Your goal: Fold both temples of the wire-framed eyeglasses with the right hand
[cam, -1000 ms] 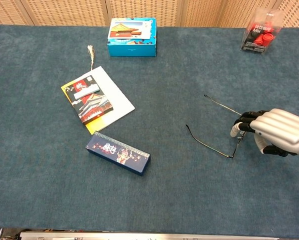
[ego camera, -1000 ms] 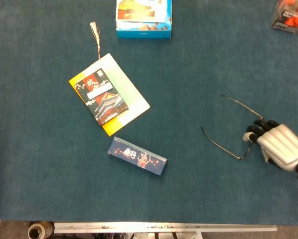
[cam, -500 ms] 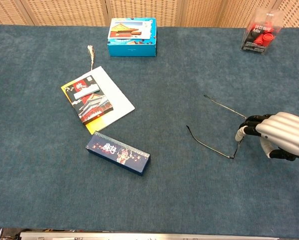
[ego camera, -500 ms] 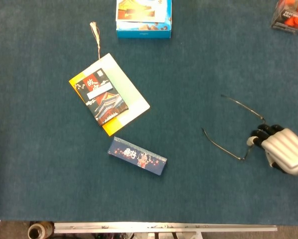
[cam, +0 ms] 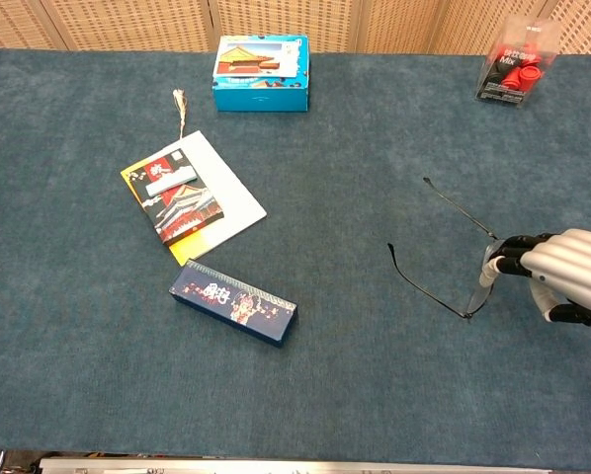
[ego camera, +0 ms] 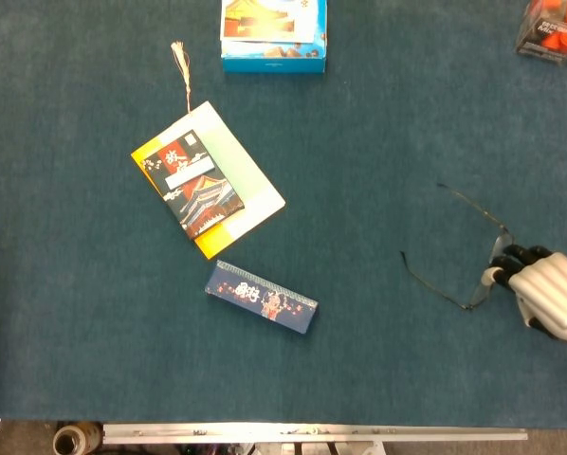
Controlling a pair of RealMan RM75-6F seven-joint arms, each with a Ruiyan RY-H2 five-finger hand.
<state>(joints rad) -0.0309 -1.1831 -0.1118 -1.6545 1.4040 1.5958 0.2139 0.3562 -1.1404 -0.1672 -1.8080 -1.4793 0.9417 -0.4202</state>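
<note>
The wire-framed eyeglasses lie at the right of the blue cloth, and both thin temples stick out to the left, unfolded. My right hand is at the right edge of the head view, its dark fingertips closed on the front frame between the two hinges. In the chest view the same hand holds the eyeglasses by the front, which stands tilted up near the fingers. The lenses are hard to make out. My left hand shows in neither view.
A booklet with a tasselled bookmark lies left of centre, with a long dark blue box just below it. A blue picture box sits at the back, and a clear pack of red items at the back right.
My right hand has drawn back to the right and slightly toward me. The eyeglasses have come along with it, temples still spread.
</note>
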